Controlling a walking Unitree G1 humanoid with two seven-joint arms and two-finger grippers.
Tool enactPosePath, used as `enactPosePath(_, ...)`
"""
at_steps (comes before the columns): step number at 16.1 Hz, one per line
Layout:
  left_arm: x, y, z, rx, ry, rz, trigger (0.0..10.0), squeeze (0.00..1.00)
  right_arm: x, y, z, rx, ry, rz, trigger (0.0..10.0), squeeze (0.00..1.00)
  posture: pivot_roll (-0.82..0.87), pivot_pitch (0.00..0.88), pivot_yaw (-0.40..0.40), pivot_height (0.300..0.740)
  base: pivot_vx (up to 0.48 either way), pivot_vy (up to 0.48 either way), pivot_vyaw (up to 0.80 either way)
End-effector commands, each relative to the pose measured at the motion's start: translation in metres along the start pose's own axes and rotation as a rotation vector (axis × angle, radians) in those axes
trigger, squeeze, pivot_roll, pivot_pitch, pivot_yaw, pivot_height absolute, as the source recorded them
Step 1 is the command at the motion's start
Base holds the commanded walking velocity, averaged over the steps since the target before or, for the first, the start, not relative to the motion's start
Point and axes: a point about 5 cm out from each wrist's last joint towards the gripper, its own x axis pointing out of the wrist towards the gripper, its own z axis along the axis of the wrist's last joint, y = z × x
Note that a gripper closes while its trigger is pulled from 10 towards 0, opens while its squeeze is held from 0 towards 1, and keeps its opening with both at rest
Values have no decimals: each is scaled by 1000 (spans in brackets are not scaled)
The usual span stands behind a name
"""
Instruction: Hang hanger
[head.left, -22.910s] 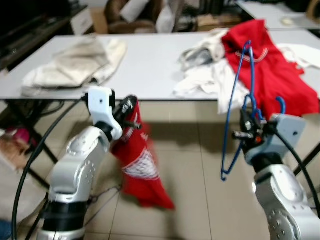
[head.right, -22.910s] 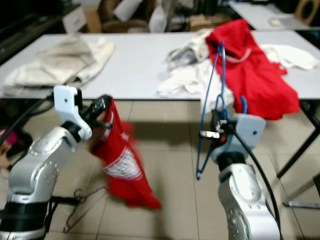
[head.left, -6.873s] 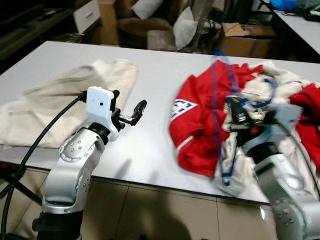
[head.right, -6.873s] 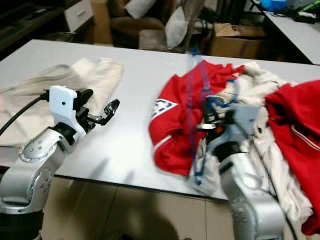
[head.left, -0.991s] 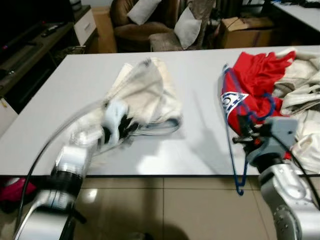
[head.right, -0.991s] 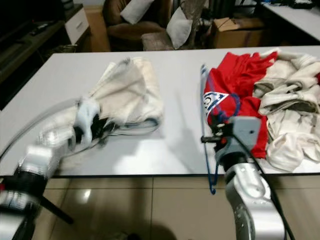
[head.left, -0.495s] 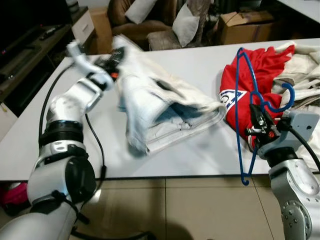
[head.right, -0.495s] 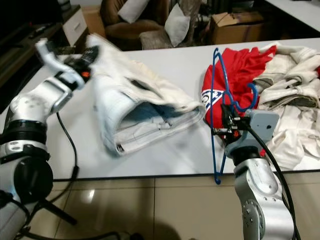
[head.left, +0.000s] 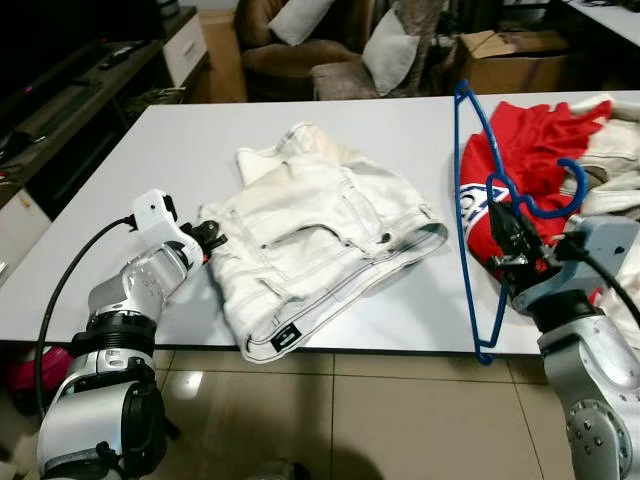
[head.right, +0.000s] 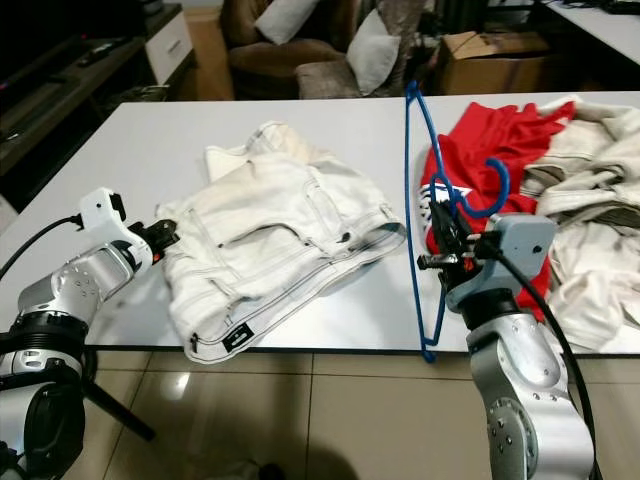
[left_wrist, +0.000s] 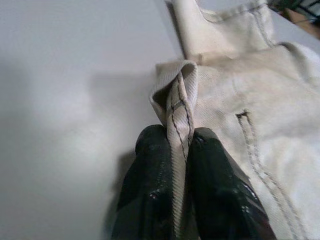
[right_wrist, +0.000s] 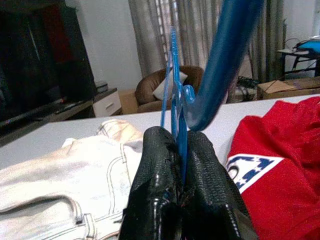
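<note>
A blue wire hanger (head.left: 466, 210) stands upright at the table's front right, its hook (head.left: 553, 198) curling toward the arm. My right gripper (head.left: 512, 240) is shut on its neck, and the right wrist view has the hanger (right_wrist: 176, 95) pinched between both fingers. White jeans (head.left: 320, 230) lie spread on the grey table (head.left: 160, 150) in the middle. My left gripper (head.left: 208, 238) is shut on the jeans' edge at their left side; in the left wrist view a fold of cloth (left_wrist: 178, 105) is clamped between the fingers.
A red shirt (head.left: 530, 150) and pale clothes (head.right: 590, 180) are heaped on the table's right end, behind the hanger. An armchair with cushions (head.left: 330, 40) and a cardboard box (head.left: 510, 45) stand beyond the table. Tiled floor (head.left: 330, 420) lies below the front edge.
The left arm has swung the jeans down from the air; they now lie flat on the table. The right gripper still holds the hanger upright.
</note>
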Motion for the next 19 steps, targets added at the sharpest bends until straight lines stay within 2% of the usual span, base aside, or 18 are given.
enactPosePath(1,-6,-2,26,133,-110,-57,10000,1000,-5,-9,2,-10,-10,-34,10000,0,-133,0,138,740,0,0,0)
enactPosePath(2,-11,-8,32,214,-141,-133,10000,1000,-8,-10,7,4,-27,-41,10000,0,-142,0,140,740,0,0,0)
enactPosePath(3,-17,-15,37,352,-169,-217,10000,1000,-11,-14,10,8,-35,-45,10000,0,-142,0,140,740,0,0,0)
enactPosePath(4,-20,-20,39,432,-180,-260,10000,1000,-13,-17,10,-12,-19,-46,10000,0,-145,0,141,740,0,0,0)
enactPosePath(5,-28,-35,36,560,-174,-416,10000,1000,-20,-28,5,-74,41,-75,10000,0,-145,0,141,740,0,0,0)
enactPosePath(7,-36,-52,30,677,-162,-554,10000,1000,-24,-31,5,-91,56,-75,10000,0,-150,0,136,740,0,0,0)
enactPosePath(8,-40,-67,26,717,-169,-634,10000,1000,-25,-30,5,-87,58,-71,10000,0,-151,0,131,740,0,0,0)
enactPosePath(10,-41,-99,17,734,-171,-776,10000,1000,-25,-31,6,-87,53,-110,10000,0,-155,0,129,740,0,0,0)
enactPosePath(11,-39,-106,15,751,-174,-788,10000,1000,-24,-33,7,-88,47,-124,10000,0,-164,0,134,740,0,0,0)
enactPosePath(12,-31,-112,17,763,-190,-735,10000,1000,-24,-36,10,-97,36,-149,10000,0,-171,0,138,740,0,0,0)
enactPosePath(13,-18,-108,32,771,-247,-542,10000,1000,-27,-42,15,-114,20,-185,10000,0,-191,0,149,740,0,0,0)
enactPosePath(14,-11,-99,47,785,-297,-383,10000,1000,-30,-47,18,-126,12,-212,10000,0,-191,0,149,740,0,0,0)
enactPosePath(15,-10,-94,52,793,-317,-325,10000,1000,-31,-48,19,-131,11,-221,10000,0,-191,0,149,740,0,0,0)
enactPosePath(17,-8,-54,76,873,-333,-43,10000,1000,-36,-50,21,-145,17,-234,10000,0,-216,0,164,740,0,0,0)
enactPosePath(18,-12,-35,88,898,-352,48,10000,1000,-39,-51,22,-149,18,-240,10000,0,-217,0,164,740,0,0,0)
enactPosePath(19,-16,-26,99,892,-399,68,10000,1000,-42,-53,23,-152,20,-242,10000,0,-219,0,161,740,0,0,0)
